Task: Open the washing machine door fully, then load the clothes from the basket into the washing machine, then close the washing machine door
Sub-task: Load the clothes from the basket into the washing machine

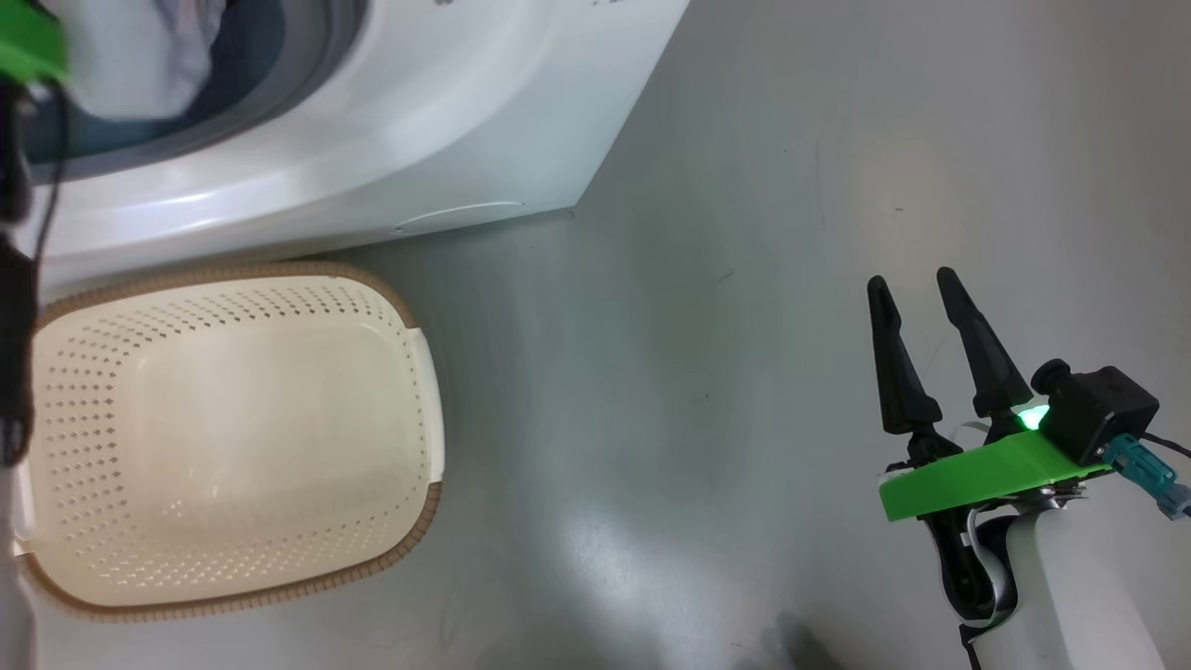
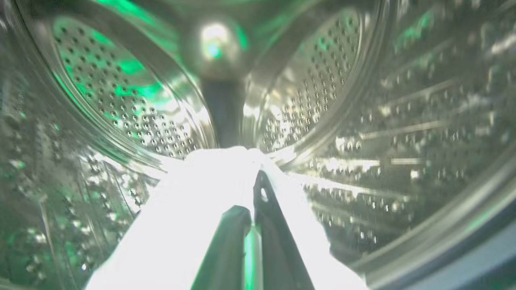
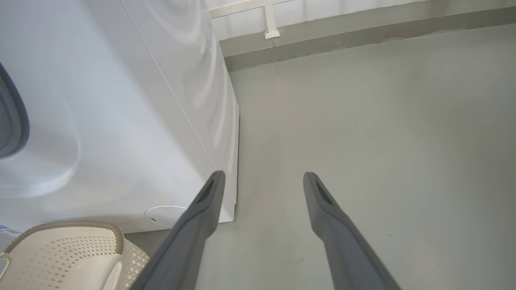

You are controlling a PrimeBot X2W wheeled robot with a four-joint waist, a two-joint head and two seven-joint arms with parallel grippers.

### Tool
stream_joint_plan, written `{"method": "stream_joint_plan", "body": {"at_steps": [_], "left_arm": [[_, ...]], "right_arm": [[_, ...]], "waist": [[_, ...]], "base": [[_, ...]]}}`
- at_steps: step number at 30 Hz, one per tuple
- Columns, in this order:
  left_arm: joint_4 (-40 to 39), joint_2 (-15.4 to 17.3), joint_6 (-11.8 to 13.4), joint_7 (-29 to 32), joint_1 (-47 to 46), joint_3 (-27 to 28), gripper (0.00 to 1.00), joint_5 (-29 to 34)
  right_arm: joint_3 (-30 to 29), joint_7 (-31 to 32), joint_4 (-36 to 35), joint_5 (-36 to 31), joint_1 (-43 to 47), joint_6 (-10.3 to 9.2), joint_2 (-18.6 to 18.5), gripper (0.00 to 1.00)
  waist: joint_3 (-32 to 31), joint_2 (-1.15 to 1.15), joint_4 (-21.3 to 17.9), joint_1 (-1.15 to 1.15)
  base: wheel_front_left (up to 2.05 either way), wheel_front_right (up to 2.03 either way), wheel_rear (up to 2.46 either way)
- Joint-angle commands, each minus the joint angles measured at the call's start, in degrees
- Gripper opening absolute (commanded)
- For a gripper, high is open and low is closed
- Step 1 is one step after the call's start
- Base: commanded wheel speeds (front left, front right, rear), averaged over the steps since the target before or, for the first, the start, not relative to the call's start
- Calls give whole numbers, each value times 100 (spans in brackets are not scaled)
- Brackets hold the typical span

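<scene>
We find the left gripper (image 2: 249,201) clenched on a white garment (image 2: 189,213), well inside the steel drum (image 2: 133,112) of the washing machine (image 1: 419,140). The right gripper (image 1: 912,281) hangs spread and empty above the floor (image 1: 698,391), well apart from the machine. The basket (image 1: 233,437), just beside the machine, holds nothing. We judge loading nearly complete: releasing this garment, withdrawing the arm and closing the door remain.

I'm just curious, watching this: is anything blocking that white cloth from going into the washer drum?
Nothing visible does. The left gripper, shut on the white garment, is already inside the steel drum, with bare perforated wall ahead of it.
</scene>
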Motion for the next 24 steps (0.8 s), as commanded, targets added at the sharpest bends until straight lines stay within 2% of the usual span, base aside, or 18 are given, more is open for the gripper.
{"method": "stream_joint_plan", "body": {"at_steps": [1, 2, 13, 24], "left_arm": [[94, 295, -14, -30, 6, 7, 69, -18], [229, 286, -14, -30, -13, -83, 100, -72], [678, 362, -14, -30, -91, -706, 100, -500], [411, 338, -14, -30, 238, -784, 100, -647]], "right_arm": [[102, -68, -130, 29, 8, 9, 1, 100], [99, -68, -127, 27, 11, 9, 1, 100], [57, -68, -113, -34, -1, 9, 1, 100], [-30, -68, -126, -98, 10, 9, 1, 100]], "waist": [[-5, 0, 13, 0], [-11, 0, 18, 0], [-82, 0, 123, 0], [-150, 0, 271, 0]], "base": [[0, 0, 0], [0, 0, 0], [0, 0, 0], [0, 0, 0]]}}
